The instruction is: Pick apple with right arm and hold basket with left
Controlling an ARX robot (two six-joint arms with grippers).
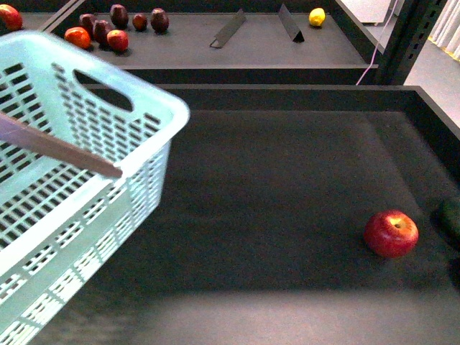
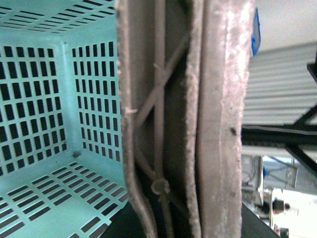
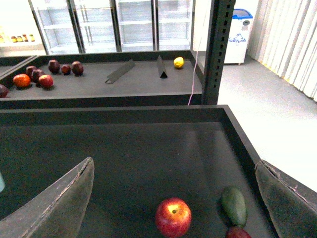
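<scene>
The pale mint-blue basket [image 1: 79, 180] is held tilted above the left of the dark tray. My left gripper [image 1: 115, 170] shows as one brown-grey finger lying over its rim. In the left wrist view the ribbed fingers [image 2: 148, 124] are pressed together on the basket's wall, with its slotted inside [image 2: 49, 99] beside them. The red apple [image 1: 390, 233] with a yellowish stem patch rests at the tray's near right. In the right wrist view my right gripper [image 3: 174, 162] is open, above and behind the apple [image 3: 173, 217], which lies between the wide-spread fingers [image 3: 59, 203]. The right gripper is out of the front view.
A dark green fruit [image 3: 234, 206] and a maroon fruit [image 3: 237, 233] lie just right of the apple, by the tray's right wall [image 1: 438, 122]. The back shelf holds several small red and maroon fruits [image 1: 108, 29], two dark wedges [image 1: 228, 29] and a lemon [image 1: 317, 16].
</scene>
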